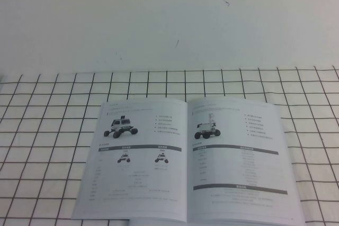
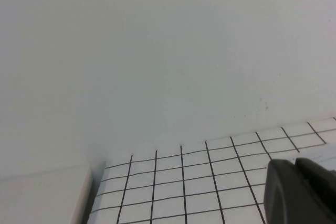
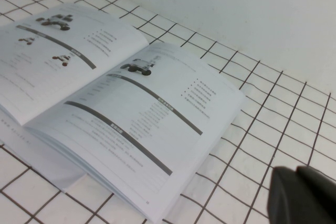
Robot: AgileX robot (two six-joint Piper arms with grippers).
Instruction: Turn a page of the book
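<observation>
The book [image 1: 188, 160] lies open and flat on the grid cloth, near the front edge of the high view. Its left page [image 1: 135, 157] shows wheeled-robot photos and a table. Its right page [image 1: 238, 152] shows one robot photo, bullet text and grey bars. The book also shows in the right wrist view [image 3: 105, 93]. Neither gripper shows in the high view. My left gripper [image 2: 294, 164] is shut and empty, above the cloth to the book's left. My right gripper [image 3: 297, 170] is shut and empty, above the cloth off the book's right edge.
The black-lined grid cloth [image 1: 47, 130] covers the table around the book. Behind it is a plain white surface [image 1: 169, 19] with a few small dark marks. A white block edge [image 2: 44, 192] sits at the cloth's left side.
</observation>
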